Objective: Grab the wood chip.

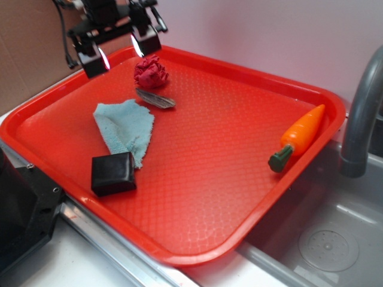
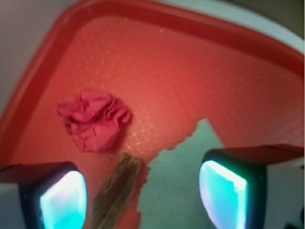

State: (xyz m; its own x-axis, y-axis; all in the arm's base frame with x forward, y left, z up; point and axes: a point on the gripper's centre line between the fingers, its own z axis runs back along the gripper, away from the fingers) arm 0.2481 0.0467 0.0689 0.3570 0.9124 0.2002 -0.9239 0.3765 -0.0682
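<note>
The wood chip [image 1: 155, 98], a flat grey-brown sliver, lies on the red tray [image 1: 239, 155] between the red cloth ball [image 1: 150, 72] and the light blue towel piece [image 1: 125, 127]. My gripper [image 1: 119, 51] hangs open above the tray's far left corner, up and left of the chip. In the wrist view the chip [image 2: 116, 191] lies between the two fingers, nearer the left fingertip [image 2: 64, 200], with the red ball [image 2: 94, 120] beyond it and the towel [image 2: 183, 183] to its right. Nothing is held.
A black block [image 1: 113, 173] sits at the tray's near left, touching the towel's corner. An orange toy carrot [image 1: 297, 137] lies by the right rim. A grey faucet [image 1: 362, 113] and sink [image 1: 326, 239] are to the right.
</note>
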